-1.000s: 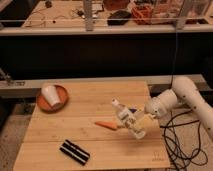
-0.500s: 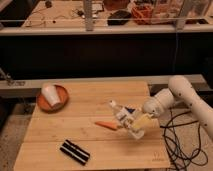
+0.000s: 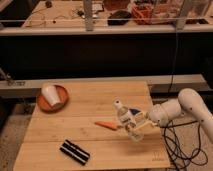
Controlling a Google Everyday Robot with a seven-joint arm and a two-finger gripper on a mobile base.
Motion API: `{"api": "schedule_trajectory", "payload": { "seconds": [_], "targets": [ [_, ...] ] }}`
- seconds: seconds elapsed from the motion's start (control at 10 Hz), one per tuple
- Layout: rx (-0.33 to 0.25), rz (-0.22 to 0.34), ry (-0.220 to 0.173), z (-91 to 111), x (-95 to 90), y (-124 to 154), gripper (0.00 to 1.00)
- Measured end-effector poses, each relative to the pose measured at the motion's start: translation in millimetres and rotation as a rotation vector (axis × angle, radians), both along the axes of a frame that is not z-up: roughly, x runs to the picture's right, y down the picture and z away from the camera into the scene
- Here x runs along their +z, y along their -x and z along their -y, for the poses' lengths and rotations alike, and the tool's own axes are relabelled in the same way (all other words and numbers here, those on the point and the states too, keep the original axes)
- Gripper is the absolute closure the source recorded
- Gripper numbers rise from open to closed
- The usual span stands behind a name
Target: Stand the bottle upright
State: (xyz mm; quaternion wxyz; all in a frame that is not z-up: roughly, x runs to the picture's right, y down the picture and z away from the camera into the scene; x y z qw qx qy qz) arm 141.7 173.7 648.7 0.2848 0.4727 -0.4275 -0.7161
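The bottle (image 3: 124,114) is small and clear with a white cap and a pale label. It is held tilted above the right middle of the wooden table (image 3: 75,125), cap pointing up and to the left. My gripper (image 3: 132,124) comes in from the right on the white arm (image 3: 180,110) and is shut on the bottle's lower body. The bottle's base shows below the gripper. An orange carrot (image 3: 106,125) lies just left of the bottle.
A white foam cup (image 3: 49,94) lies in an orange dish (image 3: 62,101) at the table's back left. A black oblong object (image 3: 75,151) lies near the front left. Black cables (image 3: 176,145) hang off the right edge. A dark shelf unit stands behind the table.
The bottle has been tipped up in the gripper, its cap rising from a low slant to a steeper one. The gripper shifted slightly. The carrot, cup and black object have not moved.
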Motion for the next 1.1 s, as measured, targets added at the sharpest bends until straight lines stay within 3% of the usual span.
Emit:
{"api": "schedule_trajectory", "payload": {
  "seconds": [0.3,0.6,1.1],
  "targets": [
    [0.107,0.056,-0.118,-3.3,-1.5,-4.7,1.0],
    [0.203,0.102,-0.152,-10.5,1.0,-6.7,1.0],
    [0.223,0.099,-0.231,-21.0,2.9,9.2,1.0]
  ]
}}
